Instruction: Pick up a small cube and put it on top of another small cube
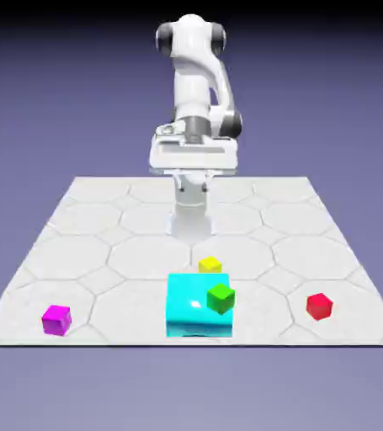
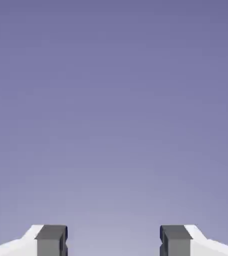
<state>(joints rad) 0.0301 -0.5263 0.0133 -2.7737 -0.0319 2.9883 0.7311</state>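
While spread wide, empty fingers (image 2: 114, 241); one red cube (image 1: 318, 305), one green cube (image 1: 220, 297).

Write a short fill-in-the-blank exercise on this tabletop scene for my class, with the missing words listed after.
1. The green cube sits on top of the big ____ block.
2. The yellow cube lies just behind that block, while the red cube lies toward the exterior view's ____.
3. The magenta cube lies toward the exterior view's ____.
4. In the hand view, the pincer holds ____ between its fingertips.

Missing words: cyan; right; left; nothing
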